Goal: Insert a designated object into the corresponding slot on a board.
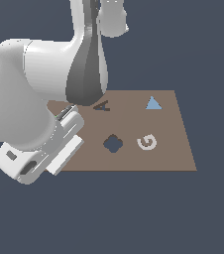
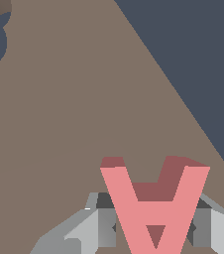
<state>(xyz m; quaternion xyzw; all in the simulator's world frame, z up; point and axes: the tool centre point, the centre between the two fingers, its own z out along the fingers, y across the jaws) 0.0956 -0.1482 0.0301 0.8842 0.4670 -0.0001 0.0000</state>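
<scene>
1. The pink letter A block (image 2: pixel 154 208) is gripped between the closed jaws of the gripper (image 2: pixel 153 225), one finger (image 2: pixel 106 221) pressed on each leg, as seen in the wrist view.
2. The block is held over the brown board (image 1: pixel 148 158), near the edge on the exterior view's left; whether it is touching the surface cannot be told.
3. The A-shaped slot (image 1: pixel 101 105) is seen apart from the gripper, partly hidden by the arm (image 1: pixel 86 69).
4. The clover-shaped recess (image 1: pixel 113 143), white letter G (image 1: pixel 147 142) and blue triangle (image 1: pixel 153 103) are nearby.
5. A jam is judged likely if the block is rotated against the slot's outline when lowered.
6. A slip in the grip could tilt the block.
</scene>
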